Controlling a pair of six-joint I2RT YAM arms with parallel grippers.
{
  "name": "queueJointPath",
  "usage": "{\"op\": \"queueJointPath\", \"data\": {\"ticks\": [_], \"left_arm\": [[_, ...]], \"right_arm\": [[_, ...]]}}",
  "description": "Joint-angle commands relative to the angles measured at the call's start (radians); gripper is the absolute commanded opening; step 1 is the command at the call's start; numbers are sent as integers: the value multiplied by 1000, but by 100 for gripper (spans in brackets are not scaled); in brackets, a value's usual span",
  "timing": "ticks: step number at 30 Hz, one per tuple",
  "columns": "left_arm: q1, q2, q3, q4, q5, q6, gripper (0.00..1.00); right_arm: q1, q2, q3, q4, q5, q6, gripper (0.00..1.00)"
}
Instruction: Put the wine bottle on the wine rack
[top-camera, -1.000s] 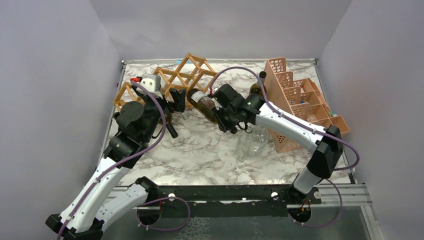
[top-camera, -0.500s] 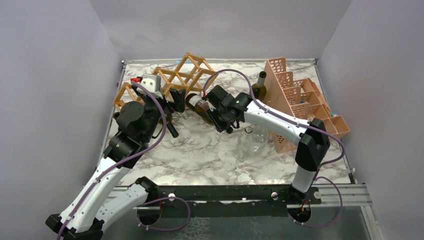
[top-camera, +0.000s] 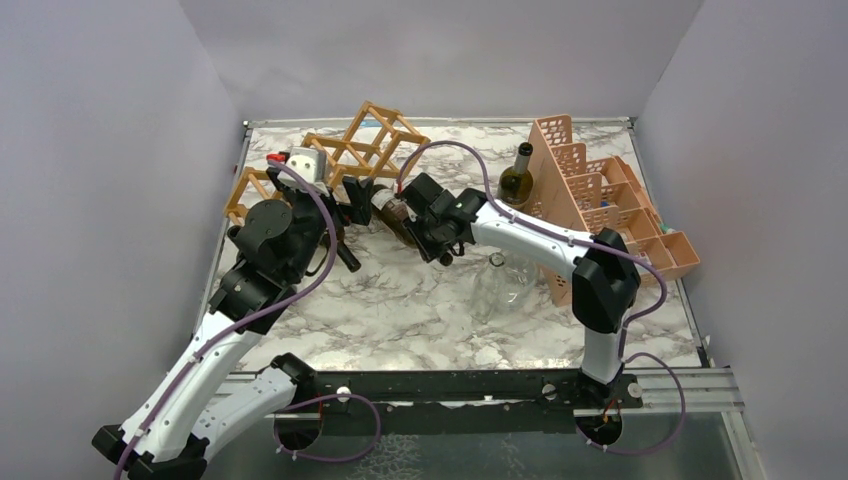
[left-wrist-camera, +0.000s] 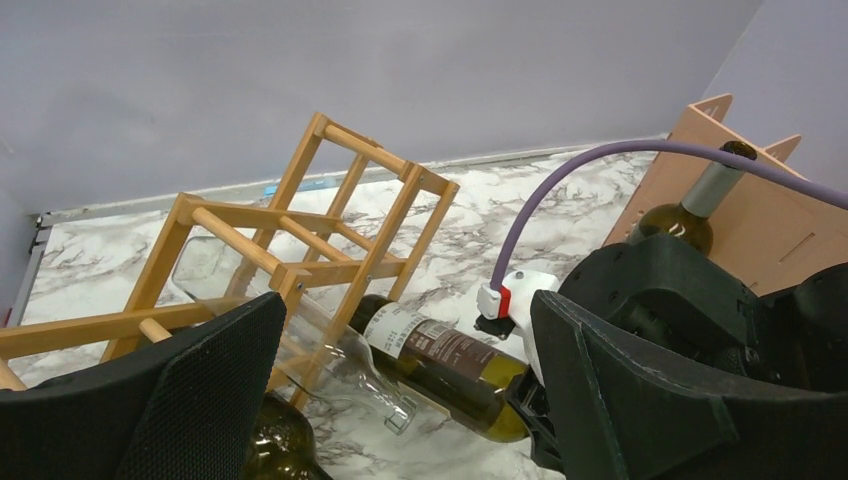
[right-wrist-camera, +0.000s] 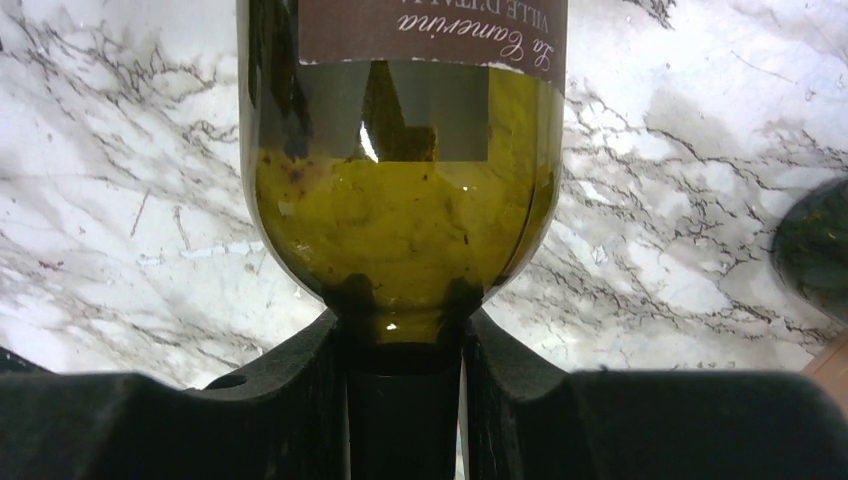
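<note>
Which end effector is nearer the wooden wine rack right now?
Left. The left end effector sits open right beside the wine rack; the right end effector is farther off to the right, gripping the wine bottle by its neck.

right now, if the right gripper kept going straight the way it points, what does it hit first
Probably the marble tabletop: the right gripper holds the wine bottle by its neck, and points mostly down. Depth is unclear.

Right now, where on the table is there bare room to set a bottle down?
Bare: the near marble tabletop, between the arm bases and the clear glass bottle; the far strip between the light wooden lattice rack and the upright green bottle. Crowded: in front of the rack, where the left gripper, the right gripper and the labelled green wine bottle meet.
</note>
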Motion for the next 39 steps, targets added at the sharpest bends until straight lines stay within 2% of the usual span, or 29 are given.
{"op": "queueJointPath", "data": {"ticks": [1,10,19,28,33,39], "left_arm": [[1,8,43,-14,0,3,99],[0,32,60,-31,12,-12,99],[1,65,91,-37,5,-1,99],[0,104,142,-67,16,0,99],[1,121,163,-75,17,3,99],[0,138,179,-80,27,-4,99]], "right_arm": [[-1,19,50,201,69,56,1],[-2,-20,-7,276,107,55,1],[-24,11,-41,411,-11,-15,1],[-39,94,-9,541,-87,-78,1],[-52,141,32,564,-108,-96,1],[-66,195,103,567,-115,-108,6]]}}
